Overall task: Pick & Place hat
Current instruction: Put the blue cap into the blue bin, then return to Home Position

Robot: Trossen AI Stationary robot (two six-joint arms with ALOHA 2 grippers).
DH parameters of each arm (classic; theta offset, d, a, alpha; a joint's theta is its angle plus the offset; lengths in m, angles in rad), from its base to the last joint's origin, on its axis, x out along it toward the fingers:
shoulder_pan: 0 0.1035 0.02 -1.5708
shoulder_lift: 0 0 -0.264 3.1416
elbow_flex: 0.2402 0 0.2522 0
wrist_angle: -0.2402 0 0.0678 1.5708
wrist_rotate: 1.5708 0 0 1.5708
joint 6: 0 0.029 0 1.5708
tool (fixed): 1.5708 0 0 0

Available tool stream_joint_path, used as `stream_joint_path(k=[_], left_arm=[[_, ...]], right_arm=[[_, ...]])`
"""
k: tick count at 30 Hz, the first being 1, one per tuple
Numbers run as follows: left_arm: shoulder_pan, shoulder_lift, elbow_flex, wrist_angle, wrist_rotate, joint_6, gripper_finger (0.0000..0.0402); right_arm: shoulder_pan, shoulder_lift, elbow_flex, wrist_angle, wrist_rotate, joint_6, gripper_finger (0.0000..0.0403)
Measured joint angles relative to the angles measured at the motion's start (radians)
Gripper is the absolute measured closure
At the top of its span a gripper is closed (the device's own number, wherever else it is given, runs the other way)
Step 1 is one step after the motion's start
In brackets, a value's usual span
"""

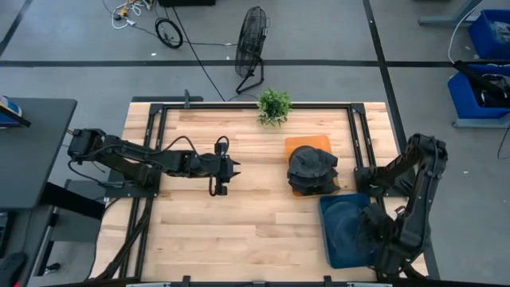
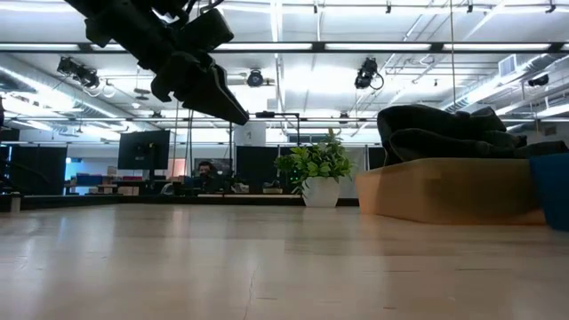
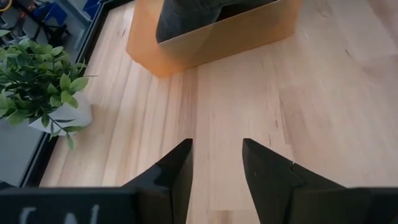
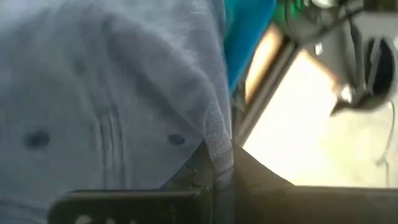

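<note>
Right claw [image 4: 217, 158] is pinched shut on the edge of a grey hat [image 1: 348, 223] held up over the blue bin [image 1: 328, 243], just beside the orange tray [image 1: 307, 146]. If only a thin fold is held, the hat may slip out. Left claw [image 1: 222, 177] hangs part open and empty, well apart from the tray. Counted: one blue bin, one orange tray carrying a dark hat pile [image 1: 312, 171], one plant [image 1: 273, 105].

A pile of hats [image 1: 312, 169] sits in the tray [image 1: 307, 143], the plant [image 1: 274, 106] behind-left, the bin [image 1: 339, 243] in front.
</note>
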Motion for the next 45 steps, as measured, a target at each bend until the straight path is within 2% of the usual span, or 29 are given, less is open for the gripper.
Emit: stream_joint_path(k=[5,8,14,18,25,32,38,41,45], left_arm=[[0.000,0.000,0.000,0.000,0.000,-0.007,0.0259],[0.000,0.000,0.000,0.000,0.000,-0.007,0.0259],[0.000,0.000,0.000,-0.002,0.000,-0.007,0.0259],[0.000,0.000,0.000,-0.004,0.000,-0.008,0.0259],[0.000,0.000,0.000,-0.005,0.000,0.000,0.0259],[0.000,0.000,0.000,-0.004,0.000,-0.001,0.0259],[0.000,-0.026,0.000,0.015,-0.028,-0.039,0.0259],[0.000,-0.082,0.000,0.008,-0.056,-0.061,0.0259],[0.000,-0.210,0.000,-0.025,-0.091,-0.080,0.0259]], right_arm=[[0.008,-0.033,0.002,0.002,-0.070,0.052,0.0387],[0.016,-0.032,0.002,0.004,-0.070,0.072,0.0386],[0.003,-0.030,-0.024,0.108,0.125,0.049,0.0386],[-0.013,-0.030,-0.089,0.228,0.162,-0.036,0.0380],[-0.017,-0.029,-0.187,0.347,0.104,-0.031,0.0323],[-0.063,-0.045,-0.190,0.389,0.095,-0.066,0.0255],[-0.137,-0.139,-0.153,0.420,0.113,-0.081,0.0235],[-0.155,-0.195,-0.108,0.425,0.258,-0.149,0.0235],[-0.157,-0.258,-0.055,0.419,0.645,-0.454,0.0234]])
